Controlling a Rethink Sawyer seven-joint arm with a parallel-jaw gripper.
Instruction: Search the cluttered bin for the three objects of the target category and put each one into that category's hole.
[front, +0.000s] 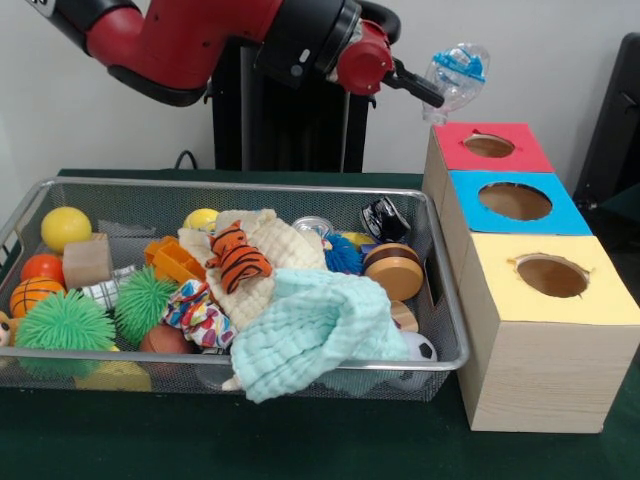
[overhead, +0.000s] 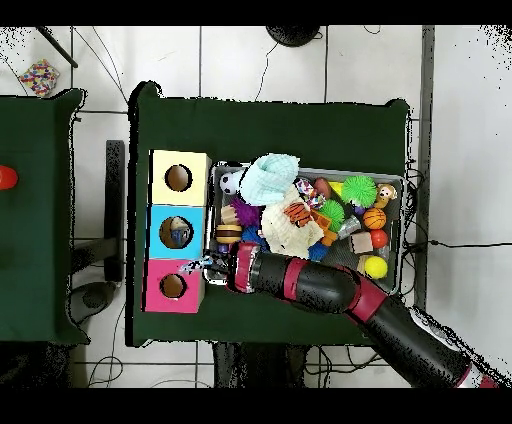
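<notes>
Green cloth covers the table (front: 330, 445), where a wire bin (front: 452, 345) holds spiky green balls (front: 66, 322), a toy tiger (front: 238, 259), a wooden yo-yo (front: 394, 271) and a mint cloth (front: 315, 330). Beside it, toward the table's edge, stands a wooden box (front: 520, 375) with red, blue and yellow holes. The end effector (front: 428, 93) is clamped on a clear plastic bottle (front: 455, 78) with a blue band, held over the red hole (front: 489, 146); no writing is legible.

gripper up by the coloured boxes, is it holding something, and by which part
Yes. The gripper holds a clear plastic bottle with a blue band around it, pinched at its lower left edge, above the red-topped box.
</notes>
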